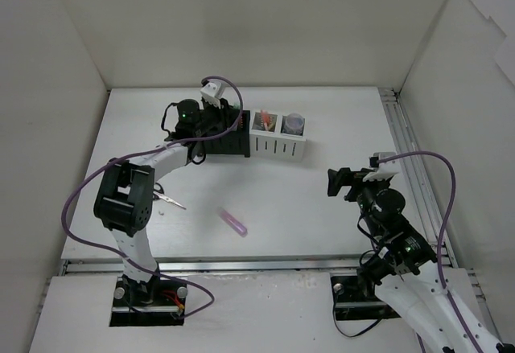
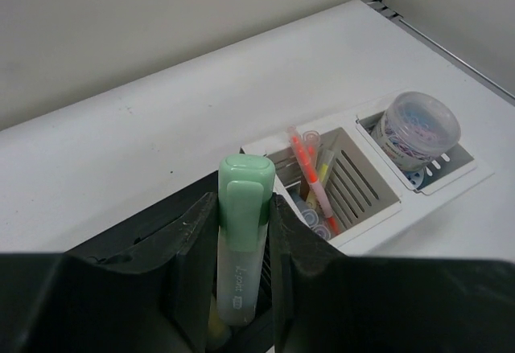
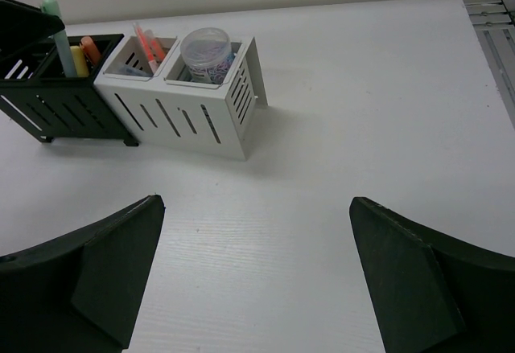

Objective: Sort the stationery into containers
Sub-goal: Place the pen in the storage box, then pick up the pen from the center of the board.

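Left gripper [image 2: 244, 285]: black fingers pinching short pale-green pastel marker [image 2: 245, 196] at mid-barrel, cap up, upright, probably to slide straight down into a compartment.
Green marker, place: between the fingers, over black slatted plastic organiser [image 3: 64, 104]; lower end at or just inside the rim, cannot tell which.
Neighbours below the grip: yellow marker [image 3: 78, 60] and orange marker [image 3: 90, 50], standing in that same black organiser.
Step in hand: likely lowering and release; not yet let go.
Writing: small dark print along the green barrel, pale label near its foot, too blurred to read; no brand seen elsewhere.
White slatted plastic organiser [image 2: 366, 223]: just right of the left gripper, set against the black one; thin orange-pink pens [image 2: 310, 168] leaning in one compartment, round clear tub [image 2: 418, 128] of coloured bits in the other.
Pink-purple marker [image 1: 234, 223]: lying on white table [image 1: 338, 120], much nearer the arm bases than the left gripper, unsorted.
Scissors: on the table beside the left arm.
Right gripper [image 3: 257, 272]: spread wide, nothing held, well apart from both organisers.
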Tool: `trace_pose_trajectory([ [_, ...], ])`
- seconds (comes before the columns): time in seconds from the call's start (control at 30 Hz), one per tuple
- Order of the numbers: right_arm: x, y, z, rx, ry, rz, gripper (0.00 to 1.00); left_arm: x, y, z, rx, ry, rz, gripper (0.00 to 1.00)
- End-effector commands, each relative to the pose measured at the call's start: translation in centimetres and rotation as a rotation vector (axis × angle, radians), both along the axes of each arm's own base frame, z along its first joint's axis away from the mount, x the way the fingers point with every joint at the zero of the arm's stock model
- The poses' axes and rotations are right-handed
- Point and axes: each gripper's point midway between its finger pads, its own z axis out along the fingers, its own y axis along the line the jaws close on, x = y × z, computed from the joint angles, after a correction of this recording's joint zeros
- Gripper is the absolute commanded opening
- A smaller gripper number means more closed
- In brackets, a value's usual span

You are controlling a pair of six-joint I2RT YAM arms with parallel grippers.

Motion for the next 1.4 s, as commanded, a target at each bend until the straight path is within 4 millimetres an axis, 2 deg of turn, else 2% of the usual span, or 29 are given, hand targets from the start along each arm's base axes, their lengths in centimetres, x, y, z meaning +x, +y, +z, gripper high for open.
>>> trace_pose_trajectory([
  [0.0, 0.7, 1.1, 2.1, 0.014, -0.067, 0.044, 0.98, 1.2, 0.3, 6.1, -0.096, -0.154, 0.039, 0.14],
  [0.03, 0.6, 1.8, 1.8, -0.006, -0.055, 0.093, 0.98, 1.1, 0.3, 6.2, -0.104, -0.148, 0.04, 0.17],
  [0.1, 1.0, 2.8, 1.3, -0.075, -0.01, 0.153, 0.98, 0.4, 0.6, 6.6, -0.107, -0.155, 0.043, 0.41],
  [0.13, 0.8, 3.7, 0.2, -0.102, 0.044, 0.205, 0.98, 0.1, 0.7, 7.0, -0.109, -0.16, 0.048, 0.53],
  [0.17, 1.0, 4.1, 0.7, -0.114, 0.049, 0.221, 0.98, -0.3, 0.5, 7.5, -0.104, -0.176, 0.046, 0.68],
  [0.2, 1.6, 4.7, -0.5, -0.137, 0.098, 0.233, 0.98, -1.0, 0.9, 8.1, -0.097, -0.186, 0.057, 0.76],
  [0.23, 1.6, 5.5, -0.9, -0.156, 0.112, 0.26, 0.98, -1.7, 0.3, 8.6, -0.091, -0.195, 0.05, 0.83],
  [0.27, 1.8, 5.9, -0.6, -0.183, 0.109, 0.271, 0.98, -1.9, 0.6, 8.5, -0.054, -0.202, 0.073, 0.94],
  [0.3, 2.1, 6.5, -1.2, -0.208, 0.129, 0.284, 0.98, -2.9, 0.8, 10.1, -0.05, -0.231, 0.083, 0.99],
  [0.37, 2.1, 7.9, -0.9, -0.225, 0.115, 0.322, 0.98, -4.0, 0.8, 10.8, -0.025, -0.241, 0.106, 0.99],
  [0.4, 2.2, 8.4, -1.3, -0.231, 0.121, 0.337, 0.98, -5.0, 1.6, 11.9, -0.015, -0.257, 0.121, 0.99],
  [0.5, 2.1, 10.9, -1.1, -0.25, 0.089, 0.425, 0.98, -7.5, 3.4, 13.3, -0.014, -0.228, 0.191, 0.99],
  [0.53, 1.6, 12.1, -1.4, -0.257, 0.094, 0.465, 0.98, -7.8, 4.7, 13.6, -0.018, -0.208, 0.258, 0.99],
  [0.57, 1.6, 12.7, -1.5, -0.263, 0.098, 0.48, 0.98, -9.4, 5.6, 13.5, -0.01, -0.17, 0.287, 0.99],
  [0.6, 1.3, 14.2, -2.5, -0.285, 0.123, 0.521, 0.98, -9.9, 6.6, 13.0, -0.032, -0.113, 0.334, 1.0],
  [0.63, 1.1, 15.1, -2.8, -0.298, 0.134, 0.546, 0.98, -10.4, 8.2, 12.8, -0.039, -0.08, 0.419, 1.0],
  [0.67, 1.0, 15.9, -4.4, -0.331, 0.171, 0.568, 0.98, -11.9, 9.8, 11.5, -0.022, -0.009, 0.474, 1.0],
  [0.73, 0.3, 18.1, -5.0, -0.343, 0.18, 0.621, 0.98, -13.1, 12.1, 9.9, -0.061, 0.088, 0.592, 1.0],
  [0.77, 0.0, 19.1, -6.4, -0.355, 0.215, 0.644, 0.98, -15.0, 13.3, 7.5, -0.034, 0.163, 0.626, 0.99],
  [0.83, -0.7, 21.9, -6.5, -0.327, 0.199, 0.706, 0.98, -16.4, 14.5, 5.5, -0.083, 0.237, 0.691, 1.0],
  [0.87, -0.9, 23.0, -8.2, -0.321, 0.251, 0.716, 0.98, -17.8, 15.0, 3.7, -0.08, 0.282, 0.703, 1.0],
  [0.9, -1.2, 24.2, -8.2, -0.322, 0.255, 0.732, 0.98, -18.5, 15.2, 3.0, -0.113, 0.314, 0.715, 0.99],
  [0.93, -1.3, 24.9, -10.1, -0.344, 0.306, 0.736, 0.98, -19.7, 15.7, 1.7, -0.116, 0.339, 0.728, 0.99],
  [1.17, -4.2, 28.0, -15.0, -0.447, 0.427, 0.809, 0.98, -23.4, 18.2, 0.0, -0.208, 0.364, 0.821, 1.0],
  [1.37, -5.3, 29.7, -17.5, -0.454, 0.488, 0.851, 0.92, -25.2, 19.9, -0.6, -0.181, 0.372, 0.879, 1.0],
])
